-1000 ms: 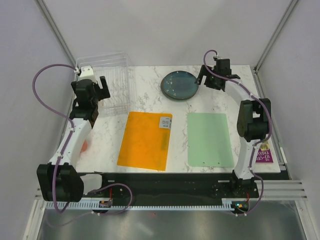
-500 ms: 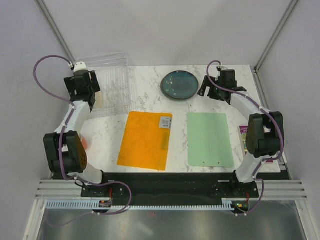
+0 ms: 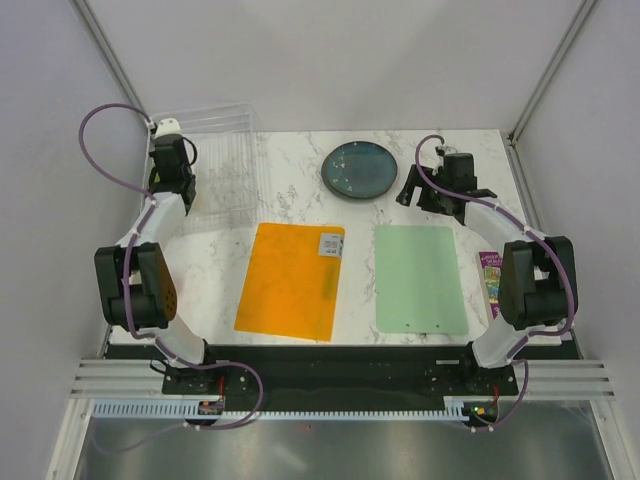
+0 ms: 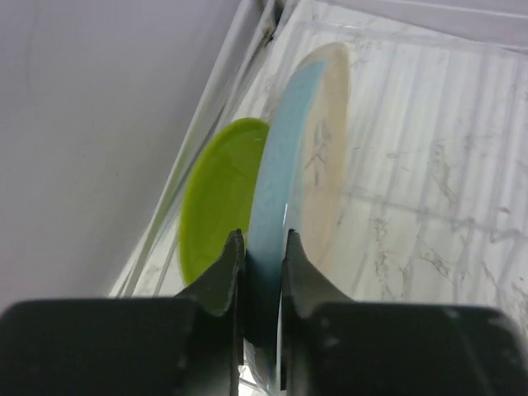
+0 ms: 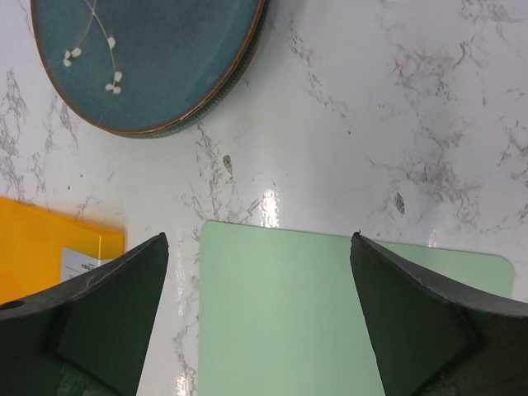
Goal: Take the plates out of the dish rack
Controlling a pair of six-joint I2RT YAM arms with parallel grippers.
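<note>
Standing on edge inside the rack [image 3: 235,125], the blue plate [image 4: 276,214] is clamped at its rim by the left gripper [image 4: 262,243], one finger on each face and no gap showing. A cream plate [image 4: 326,157] stands close against its far side and a smaller lime plate [image 4: 219,194] leans by the rack's wall on the other side; whether the three touch cannot be told.

The blue plate looks stiff, glossy and thin-edged. It is probably light enough for one gripper, but slippery and liable to chip or break if it swings. A pinch on the rim gives little hold against tipping, so a deeper bite on the rim and a straight lift along the plate's own plane would seem safest, keeping it off its two neighbours.

A dark plate [image 5: 148,58] lies flat on the table [image 3: 300,205] to the right of the rack, out of it and well apart. Farther right of the rack hangs the right gripper [image 5: 257,239], jaws spread wide and holding nothing. A green mat [image 5: 330,313] lies beneath it, and an orange mat [image 3: 292,280] lies nearer the arms' bases than the rack — both bare.
</note>
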